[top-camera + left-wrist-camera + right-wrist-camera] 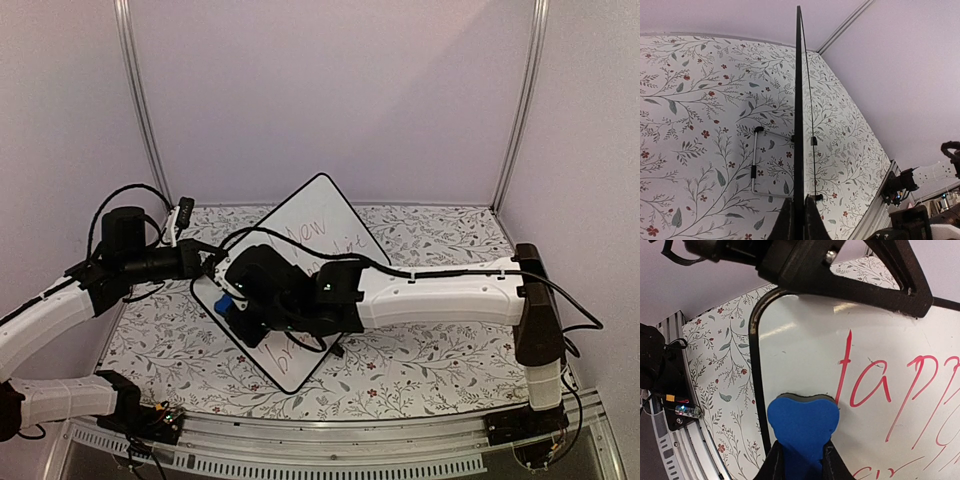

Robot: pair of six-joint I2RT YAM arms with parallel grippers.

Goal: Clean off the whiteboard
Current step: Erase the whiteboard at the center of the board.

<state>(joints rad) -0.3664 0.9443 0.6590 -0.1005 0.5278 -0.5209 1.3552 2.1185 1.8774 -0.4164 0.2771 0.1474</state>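
The whiteboard (318, 215) is held tilted like a diamond above the floral table, with red handwriting (865, 385) on its face. My left gripper (207, 266) is shut on its left corner. In the left wrist view the board (799, 100) shows edge on, pinched between the two fingers of that gripper (799, 222). My right gripper (802, 465) is shut on a blue eraser (802, 422). The eraser's grey felt presses against the board (800, 355) near its black rim, just left of the first red letter. From above, the eraser (226, 303) shows under the right wrist, which hides the board's middle.
A wire stand (756, 165) lies beneath the board on the floral cloth (430, 355). Purple walls close in the back and sides. A metal rail (330, 455) runs along the near edge, with a small lit circuit board (682, 410) beside it.
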